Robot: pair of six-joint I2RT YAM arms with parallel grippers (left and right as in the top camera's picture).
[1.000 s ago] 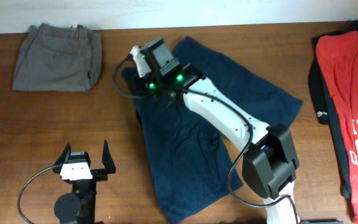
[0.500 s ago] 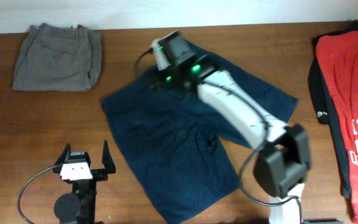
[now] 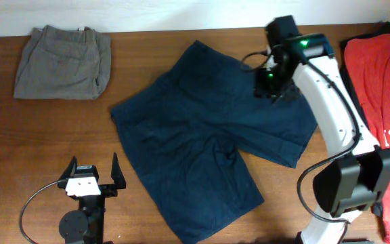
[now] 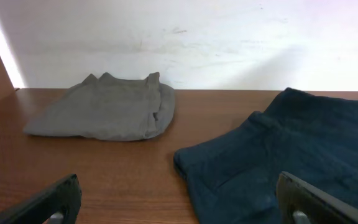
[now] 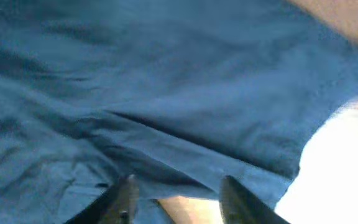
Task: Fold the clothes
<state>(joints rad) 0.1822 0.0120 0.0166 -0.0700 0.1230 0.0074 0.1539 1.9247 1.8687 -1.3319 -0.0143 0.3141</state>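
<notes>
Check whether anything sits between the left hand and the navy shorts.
Nothing visible does. Only bare table lies between the left hand and the near edge of the navy shorts. The grey shorts sit farther back, clear of that path.

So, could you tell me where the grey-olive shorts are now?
Overhead view, top left: the grey-olive shorts lie folded by the wall, apart from the navy shorts to their right.

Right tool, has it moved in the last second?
Yes. The right tool swung right across the navy shorts, away from the grey shorts and toward the red T-shirt.
</notes>
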